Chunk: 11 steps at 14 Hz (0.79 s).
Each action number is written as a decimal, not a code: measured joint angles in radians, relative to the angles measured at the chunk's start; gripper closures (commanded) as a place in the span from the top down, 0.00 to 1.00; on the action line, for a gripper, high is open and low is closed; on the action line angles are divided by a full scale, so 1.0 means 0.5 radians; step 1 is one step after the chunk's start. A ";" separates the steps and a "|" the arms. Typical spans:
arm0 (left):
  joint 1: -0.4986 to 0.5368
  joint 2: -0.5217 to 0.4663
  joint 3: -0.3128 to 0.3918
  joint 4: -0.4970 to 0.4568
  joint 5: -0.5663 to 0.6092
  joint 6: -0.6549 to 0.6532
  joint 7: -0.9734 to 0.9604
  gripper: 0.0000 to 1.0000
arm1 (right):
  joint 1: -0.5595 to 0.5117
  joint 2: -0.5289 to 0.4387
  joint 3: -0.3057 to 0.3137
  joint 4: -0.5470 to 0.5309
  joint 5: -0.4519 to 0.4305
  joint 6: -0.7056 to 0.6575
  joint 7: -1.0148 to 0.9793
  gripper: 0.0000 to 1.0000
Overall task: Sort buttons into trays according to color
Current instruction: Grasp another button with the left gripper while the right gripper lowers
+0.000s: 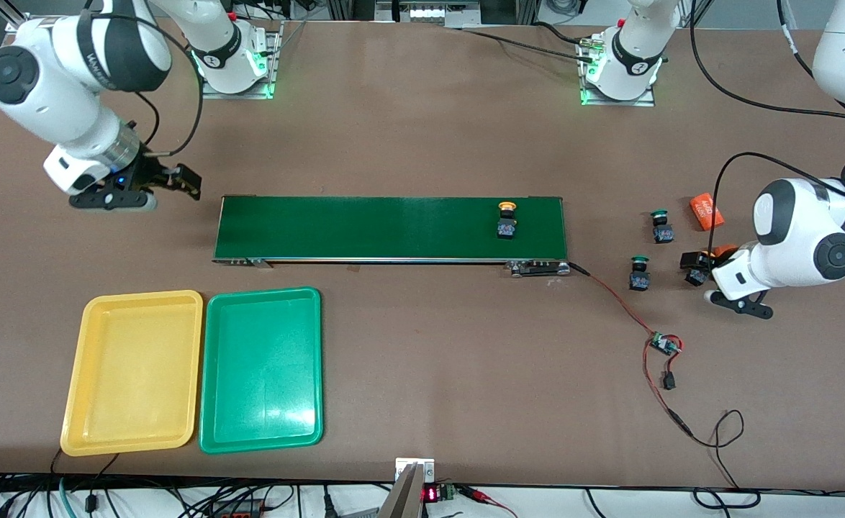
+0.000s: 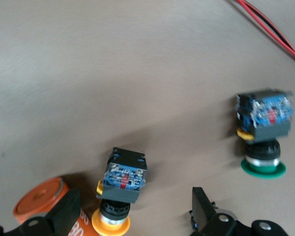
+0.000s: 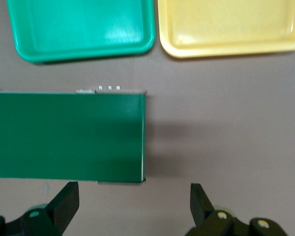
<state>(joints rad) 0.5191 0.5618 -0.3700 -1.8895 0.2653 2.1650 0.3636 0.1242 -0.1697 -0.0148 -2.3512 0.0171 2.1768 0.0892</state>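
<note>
A yellow-capped button [image 1: 507, 219] lies on the dark-green conveyor belt [image 1: 365, 227], close to its end toward the left arm. Two green-capped buttons [image 1: 660, 226] [image 1: 638, 273] sit on the table past that end. My left gripper [image 1: 703, 265] hovers low and open over another yellow-capped button [image 2: 120, 187], which lies on its side between the fingers [image 2: 204, 209], untouched. One green-capped button [image 2: 265, 132] shows in the left wrist view too. My right gripper [image 1: 160, 188] hangs open and empty over the table off the belt's other end. The yellow tray [image 1: 134, 370] and green tray [image 1: 260, 367] are empty.
An orange cylinder [image 1: 707, 211] lies toward the left arm's end, and another [image 2: 44, 201] rests right beside the left gripper's finger. Red and black wires with a small board [image 1: 663, 344] run from the belt's end toward the front edge.
</note>
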 measured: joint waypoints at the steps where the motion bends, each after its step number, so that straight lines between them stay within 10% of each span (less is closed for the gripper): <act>1: 0.000 0.003 0.000 0.001 0.000 0.000 0.109 1.00 | 0.035 -0.023 0.013 -0.036 0.000 0.035 0.065 1.00; 11: 0.056 0.130 0.023 0.004 0.003 0.165 0.500 0.92 | 0.704 0.542 0.153 0.423 -0.003 0.217 1.061 1.00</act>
<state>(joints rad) 0.5469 0.6270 -0.3584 -1.8876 0.2670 2.2473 0.6139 0.4764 0.1012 0.0615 -2.1396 0.0156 2.2852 0.6198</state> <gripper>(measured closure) 0.000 0.000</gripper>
